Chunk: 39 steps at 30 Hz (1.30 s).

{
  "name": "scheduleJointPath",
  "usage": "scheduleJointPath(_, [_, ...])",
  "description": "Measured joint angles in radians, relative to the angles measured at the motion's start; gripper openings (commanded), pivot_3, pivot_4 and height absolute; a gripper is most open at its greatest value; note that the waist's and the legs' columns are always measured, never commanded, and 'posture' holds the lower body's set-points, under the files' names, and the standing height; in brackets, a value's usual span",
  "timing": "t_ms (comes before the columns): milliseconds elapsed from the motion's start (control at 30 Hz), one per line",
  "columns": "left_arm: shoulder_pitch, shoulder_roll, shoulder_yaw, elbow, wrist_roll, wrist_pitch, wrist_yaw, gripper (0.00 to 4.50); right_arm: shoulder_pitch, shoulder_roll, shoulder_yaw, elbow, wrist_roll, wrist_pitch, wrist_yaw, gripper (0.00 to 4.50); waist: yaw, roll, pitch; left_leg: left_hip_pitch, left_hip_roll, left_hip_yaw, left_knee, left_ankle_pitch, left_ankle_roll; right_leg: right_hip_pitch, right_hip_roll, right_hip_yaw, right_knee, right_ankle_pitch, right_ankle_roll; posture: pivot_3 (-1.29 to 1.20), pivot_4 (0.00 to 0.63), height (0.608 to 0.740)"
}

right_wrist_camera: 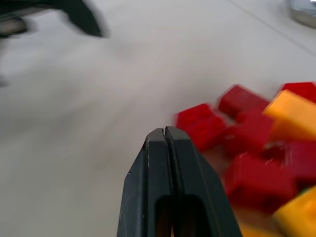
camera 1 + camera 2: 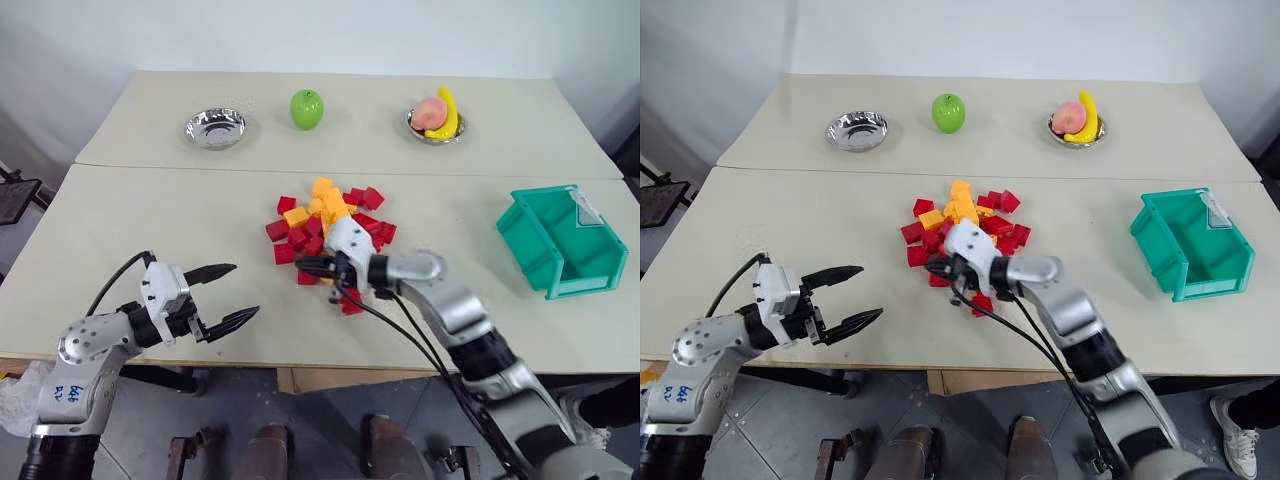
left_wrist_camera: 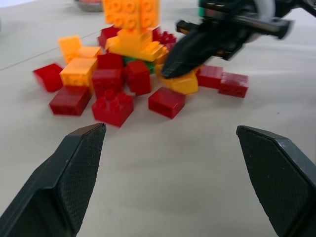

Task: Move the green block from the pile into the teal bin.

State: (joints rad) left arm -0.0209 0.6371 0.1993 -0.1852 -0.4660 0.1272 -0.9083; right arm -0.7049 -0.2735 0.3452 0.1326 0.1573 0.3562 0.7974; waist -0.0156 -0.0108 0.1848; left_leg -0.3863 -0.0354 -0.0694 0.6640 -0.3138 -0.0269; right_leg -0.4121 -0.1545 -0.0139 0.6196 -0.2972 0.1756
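Note:
The pile (image 2: 325, 225) of red and yellow-orange bricks lies mid-table. A sliver of the green block (image 3: 140, 60) peeks out low in the pile, under the yellow bricks, in the left wrist view. The teal bin (image 2: 530, 245) stands apart at the right, its inside bare. My right gripper (image 2: 303, 265) is shut with nothing between its fingers (image 1: 164, 136). It lies low at the pile's near left edge, pointing left, its tips beside the red bricks. My left gripper (image 2: 245, 290) stands open, left of the pile near the table's front edge, aimed at the bricks.
At the back stand a steel bowl (image 2: 215, 127), a green apple (image 2: 307, 108) and a second bowl (image 2: 437, 120) holding a peach and a banana. A seam crosses the table behind the pile. Bare tabletop lies between the pile and the bin.

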Motion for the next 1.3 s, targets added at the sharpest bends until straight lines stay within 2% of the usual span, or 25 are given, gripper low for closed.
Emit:
scheduleJointPath(200, [0.032, -0.034, 0.014, -0.012, 0.014, -0.018, 0.048, 4.50, -0.161, 0.032, -0.050, 0.322, -0.126, -0.165, -0.164, 0.04, -0.012, 0.000, 0.000, 0.000, 0.000, 0.000, -0.001, 0.000, 0.000, 0.000, 0.000, 0.000, 0.001, 0.000, 0.000, 0.00, 0.150, 0.740])
scheduleJointPath(367, [0.038, -0.050, 0.002, -0.040, 0.024, -0.019, 0.068, 4.50, -0.231, -0.014, -0.160, 0.587, -0.153, -0.296, -0.283, 0.04, -0.015, 0.000, 0.000, 0.000, 0.000, 0.003, -0.001, 0.000, 0.000, 0.000, 0.000, 0.000, 0.000, 0.000, -0.001, 0.00, 0.150, 0.740])
scheduleJointPath(467, [0.038, -0.059, 0.000, -0.041, 0.024, -0.019, 0.078, 4.50, -0.253, -0.046, -0.229, 0.673, -0.147, -0.335, -0.303, 0.04, -0.017, 0.000, 0.000, 0.000, 0.001, 0.008, -0.001, 0.000, 0.000, 0.000, 0.001, 0.000, 0.000, 0.000, -0.001, 0.00, 0.150, 0.740])
scheduleJointPath(567, [0.031, -0.066, -0.005, -0.041, 0.025, -0.019, 0.080, 4.50, -0.248, -0.056, -0.245, 0.698, -0.147, -0.359, -0.279, 0.04, -0.027, 0.000, 0.000, 0.000, 0.003, 0.010, -0.001, 0.000, -0.001, -0.001, 0.003, 0.001, 0.000, 0.000, -0.001, 0.00, 0.150, 0.740])
scheduleJointPath(667, [0.016, -0.067, -0.011, -0.038, 0.027, -0.019, 0.080, 4.50, -0.197, -0.047, -0.239, 0.663, -0.139, -0.384, -0.201, 0.04, -0.033, 0.000, 0.000, 0.000, 0.003, 0.010, -0.001, 0.000, -0.001, -0.001, 0.003, 0.001, 0.000, 0.000, -0.001, 0.00, 0.150, 0.740])
scheduleJointPath(867, [-0.009, -0.068, -0.021, -0.033, 0.030, -0.018, 0.076, 4.50, -0.004, -0.063, -0.154, 0.345, -0.086, -0.343, 0.065, 0.04, -0.035, 0.000, 0.000, 0.000, 0.004, 0.010, -0.001, 0.000, -0.001, -0.001, 0.003, 0.001, 0.000, 0.000, -0.001, 0.00, 0.150, 0.740])
scheduleJointPath(967, [-0.010, -0.068, -0.021, -0.030, 0.030, -0.018, 0.068, 4.50, 0.062, -0.140, -0.163, 0.222, -0.065, -0.288, 0.120, 0.04, -0.024, 0.000, 0.000, 0.000, 0.003, 0.010, 0.000, 0.000, -0.001, -0.001, 0.003, 0.001, 0.000, 0.000, -0.001, 0.00, 0.150, 0.740])
scheduleJointPath(1133, [-0.013, -0.068, -0.020, -0.014, 0.029, -0.021, 0.061, 4.50, 0.144, -0.259, -0.264, 0.092, 0.003, -0.270, 0.166, 0.04, -0.004, 0.000, 0.000, 0.000, 0.003, 0.010, 0.000, -0.001, -0.001, 0.000, 0.003, 0.001, -0.001, 0.000, -0.001, 0.00, 0.150, 0.740])
scheduleJointPath(1233, [-0.015, -0.069, -0.015, 0.009, 0.029, -0.032, 0.056, 4.50, 0.217, -0.349, -0.367, 0.054, 0.078, -0.276, 0.222, 0.65, 0.006, 0.000, 0.000, 0.000, 0.003, 0.011, 0.000, -0.001, 0.000, 0.001, 0.003, 0.001, -0.002, 0.000, -0.001, 0.00, 0.150, 0.740])
scheduleJointPath(1300, [-0.014, -0.069, -0.004, 0.014, 0.028, -0.045, 0.053, 4.50, 0.276, -0.400, -0.430, 0.026, 0.136, -0.270, 0.272, 1.26, 0.012, 0.000, 0.000, 0.000, 0.004, 0.011, 0.000, -0.001, 0.000, 0.001, 0.003, 0.001, -0.002, 0.000, -0.001, 0.00, 0.150, 0.740])
